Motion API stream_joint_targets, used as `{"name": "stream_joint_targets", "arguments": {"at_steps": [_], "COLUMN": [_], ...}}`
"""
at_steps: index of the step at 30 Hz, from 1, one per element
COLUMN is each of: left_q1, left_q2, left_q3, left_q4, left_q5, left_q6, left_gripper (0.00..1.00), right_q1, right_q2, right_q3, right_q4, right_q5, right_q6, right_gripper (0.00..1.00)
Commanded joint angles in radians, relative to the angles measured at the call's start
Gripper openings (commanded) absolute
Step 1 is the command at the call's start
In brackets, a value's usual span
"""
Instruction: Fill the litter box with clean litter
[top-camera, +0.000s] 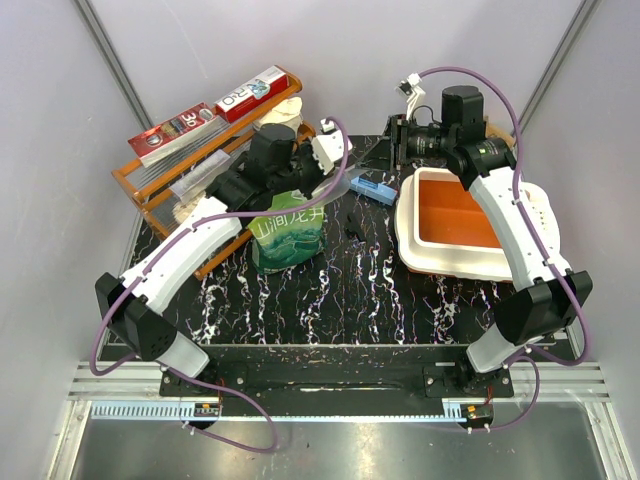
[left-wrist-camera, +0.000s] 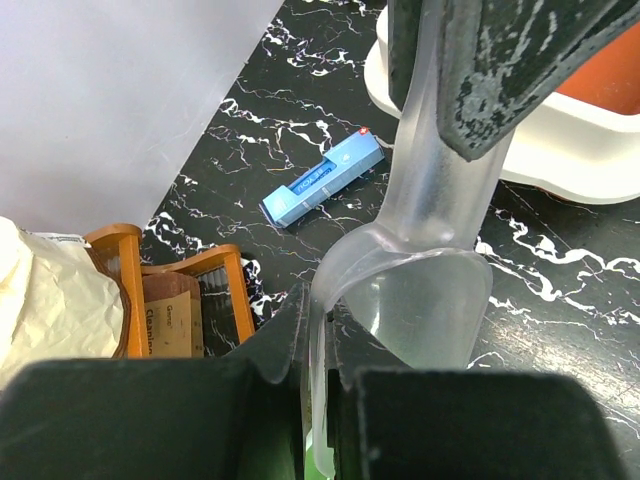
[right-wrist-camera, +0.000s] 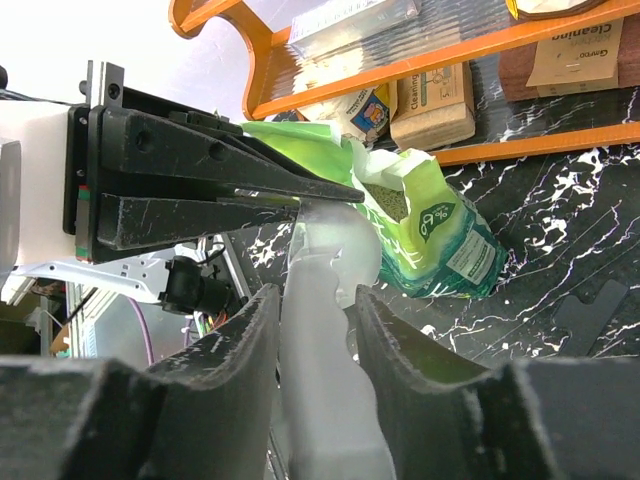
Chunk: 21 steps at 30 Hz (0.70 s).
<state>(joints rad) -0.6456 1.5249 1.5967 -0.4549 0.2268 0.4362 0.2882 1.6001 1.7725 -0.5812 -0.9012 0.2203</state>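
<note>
Big one first: the box (top-camera: 450, 262) sits on the right of the table, white rim, bare orange inside, no litter in it that I can see. The right arm lies straight across it, so that arm is plainly the nearer one.

Left of centre stands the green pouch (top-camera: 288, 238), mouth open at the top. The right wrist view shows a speckled patch inside the mouth, too unclear to call. Behind it, the rack (left-wrist-camera: 125, 290).

Now the action, between pouch and box: a clear scoop (left-wrist-camera: 420, 290), and both arms have it! The left gripper (left-wrist-camera: 320, 390) is pinched tight on the bowl's rim. The right gripper (right-wrist-camera: 315, 300) is clamped narrow on the handle. The bowl looks see-through and empty.

Here's the geometry that matters. The scoop's long axis runs left to right, bowl toward the pouch, handle toward the box. The box is just beside the handle end, off to the right and nearer the bases. The pouch mouth sits just beside the bowl, on its near side.

My read: filling not begun, and the bowl must go pouch-ward first.

A small blue carton (top-camera: 375, 187) lies just beside the box's left rim.
</note>
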Motion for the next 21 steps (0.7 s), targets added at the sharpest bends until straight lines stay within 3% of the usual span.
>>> {"name": "stream_joint_targets", "arguments": {"at_steps": [1,3,6,7,10,11,13,18,21], "left_q1": [0.004,0.004,0.007,0.012,0.049,0.090,0.135,0.260,0.293], "left_q2": [0.004,0.006,0.006,0.006,-0.006,-0.011,-0.025,-0.061,-0.100], "left_q3": [0.046,0.046,0.046,0.049,0.068,0.075,0.103,0.135,0.076], "left_q4": [0.047,0.047,0.041,0.032,-0.027,-0.050,-0.137,-0.379,-0.401], "left_q5": [0.019,0.017,0.011,0.008,0.038,0.080,0.097,0.129,0.121], "left_q6": [-0.011,-0.010,0.004,0.015,0.048,0.044,0.033,0.114,0.128], "left_gripper": [0.00,0.00,0.00,0.10,0.45,0.61,0.71,0.75,0.76], "right_q1": [0.020,0.020,0.022,0.020,0.020,0.017,0.017,0.017,0.019], "right_q2": [0.000,0.000,-0.003,-0.003,0.003,0.003,0.012,0.060,0.104], "right_q3": [0.002,0.002,0.010,0.019,0.070,0.082,0.123,0.229,0.295], "right_q4": [0.006,-0.002,-0.028,-0.041,-0.110,-0.127,-0.146,-0.163,-0.163], "right_q5": [-0.018,-0.034,-0.077,-0.082,-0.049,-0.018,0.007,0.068,0.056], "right_q6": [-0.033,-0.047,-0.078,-0.093,-0.160,-0.191,-0.216,-0.269,-0.257], "right_gripper": [0.37,0.33,0.13,0.03,0.00,0.00,0.00,0.00,0.00]}}
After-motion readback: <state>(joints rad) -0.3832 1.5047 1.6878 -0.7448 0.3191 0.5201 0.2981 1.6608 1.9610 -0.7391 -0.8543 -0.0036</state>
